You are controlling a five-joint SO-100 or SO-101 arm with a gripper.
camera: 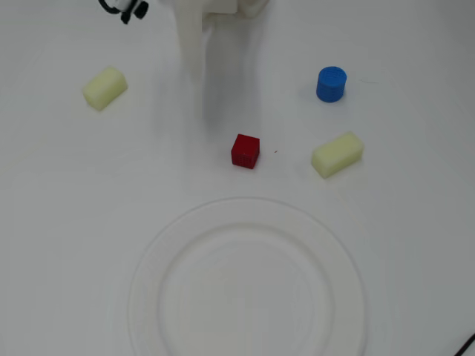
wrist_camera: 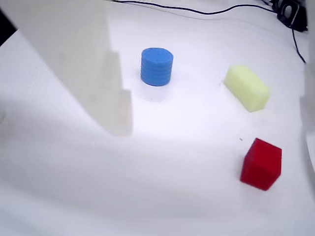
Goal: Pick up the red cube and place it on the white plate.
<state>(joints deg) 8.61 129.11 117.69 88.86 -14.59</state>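
Note:
The red cube lies on the white table a little beyond the far rim of the white plate, apart from it. In the wrist view the cube is at the lower right. My white gripper comes in from the top of the overhead view, where one long finger points down toward the table, up and left of the cube. In the wrist view that finger fills the upper left and the jaws stand wide apart, holding nothing. The cube lies between them, nearer the right one.
A blue cylinder stands right of the gripper. One pale yellow block lies right of the cube, and another at the far left. Black cables run along the far table edge in the wrist view.

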